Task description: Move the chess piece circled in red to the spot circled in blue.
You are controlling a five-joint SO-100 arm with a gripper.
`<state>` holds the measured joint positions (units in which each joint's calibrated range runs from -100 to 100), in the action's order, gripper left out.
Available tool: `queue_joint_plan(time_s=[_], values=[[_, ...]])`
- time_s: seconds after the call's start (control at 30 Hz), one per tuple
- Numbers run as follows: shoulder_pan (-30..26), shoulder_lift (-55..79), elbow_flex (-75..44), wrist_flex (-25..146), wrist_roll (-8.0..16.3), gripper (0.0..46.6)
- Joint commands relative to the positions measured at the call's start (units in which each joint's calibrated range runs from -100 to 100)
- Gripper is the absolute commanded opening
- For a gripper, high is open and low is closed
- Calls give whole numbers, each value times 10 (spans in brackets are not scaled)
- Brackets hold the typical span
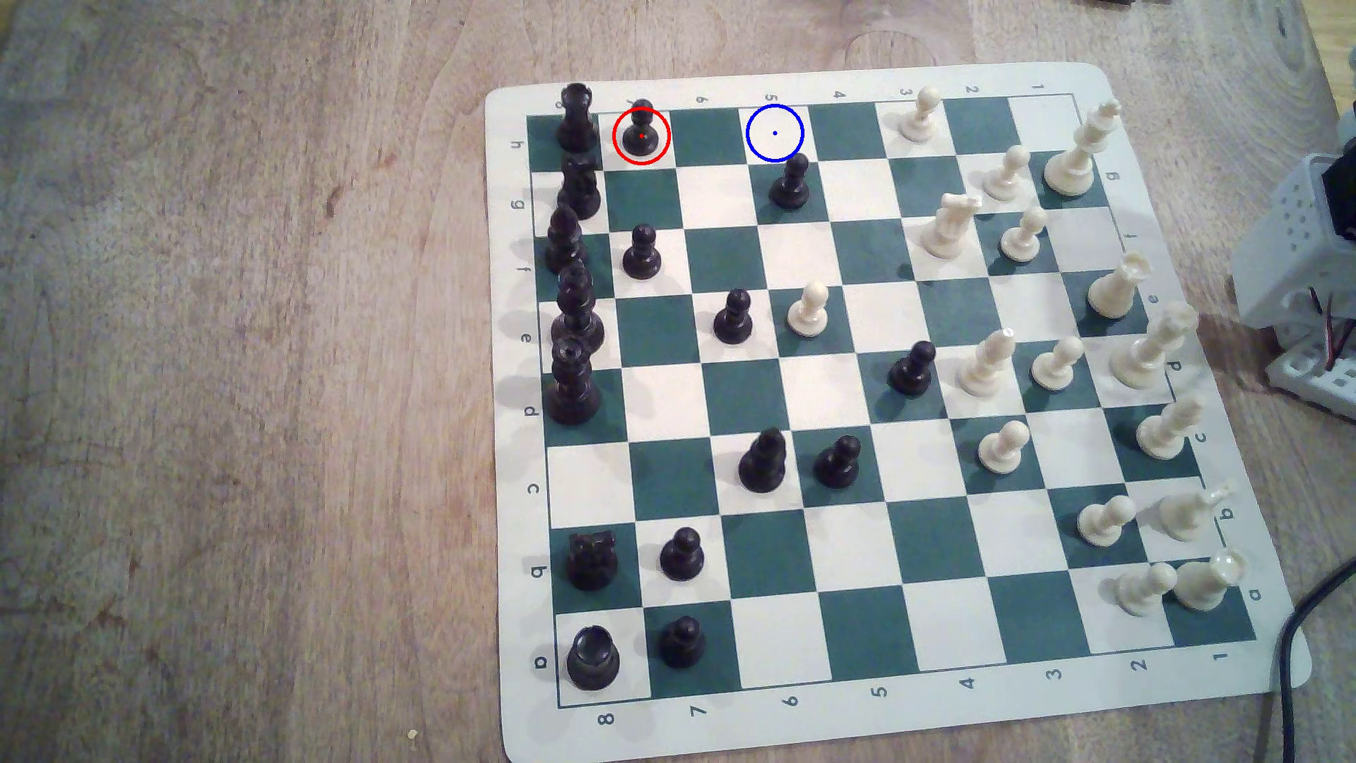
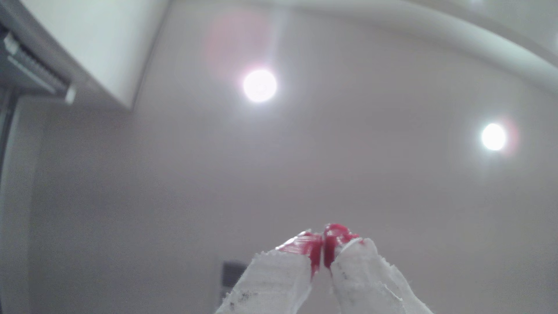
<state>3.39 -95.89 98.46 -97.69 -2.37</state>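
Observation:
The chess piece circled in red (image 1: 641,130) is a small black pawn standing upright on a cream square in the far row of the board, beside a black rook (image 1: 576,117). The spot circled in blue (image 1: 775,133) is a bare cream square two squares toward the exterior view's right in the same row. A second black pawn (image 1: 790,182) stands just in front of that spot. In the wrist view my gripper (image 2: 322,243) points up at a ceiling, its white-wrapped, red-tipped fingers pressed together with nothing between them.
The green and cream chess mat (image 1: 506,411) lies on a wooden table. Black pieces line the exterior view's left column; cream pieces crowd the right side. The white arm base (image 1: 1306,257) and a black cable (image 1: 1291,660) sit off the mat's right edge.

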Motion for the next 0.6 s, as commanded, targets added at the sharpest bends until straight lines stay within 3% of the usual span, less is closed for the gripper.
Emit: queue_joint_plan(time_s=[0.0,0.27,0.43,0.57], values=[[3,1,14,11,0,2],[2,1,-79,304,0,2],[6,1,-205,630,3,2],[22,1,-231,713,4,2]])
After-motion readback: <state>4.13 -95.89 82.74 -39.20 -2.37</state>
